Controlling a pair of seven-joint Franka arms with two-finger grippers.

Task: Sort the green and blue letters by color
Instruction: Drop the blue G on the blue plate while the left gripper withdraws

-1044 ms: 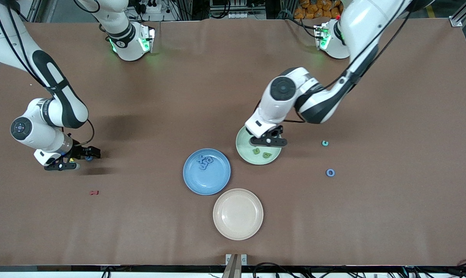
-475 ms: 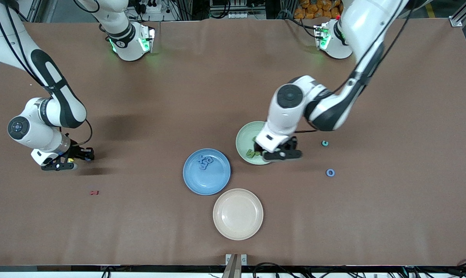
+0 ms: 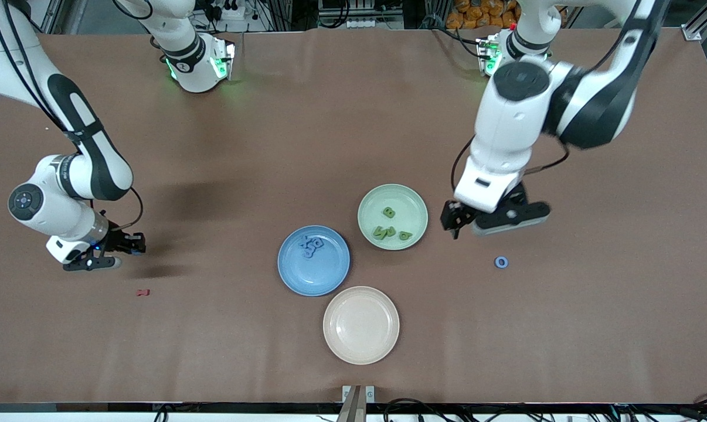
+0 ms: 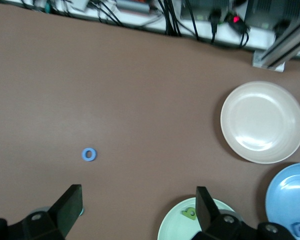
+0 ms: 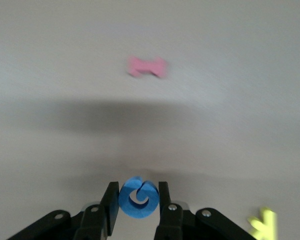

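We see a blue letter C (image 5: pixel 138 197) pinched in the right gripper (image 5: pixel 136 207), near the red letter (image 3: pixel 143 292). The left gripper (image 4: pixel 135 210), spread wide, hangs beside the green plate (image 3: pixel 418 205), hiding part of it; blue O (image 3: pixel 501 262) lies near.

Even, bright overhead light falls on the brown table (image 3: pixel 213 328); soft dark shadows lie beside each arm; green lamps glow at both bases; the left arm (image 3: pixel 506 135) smears slightly with motion; the right wrist view is washed pale, its pink letter (image 5: pixel 147 66) and yellow letter (image 5: pixel 263 223) blurred.
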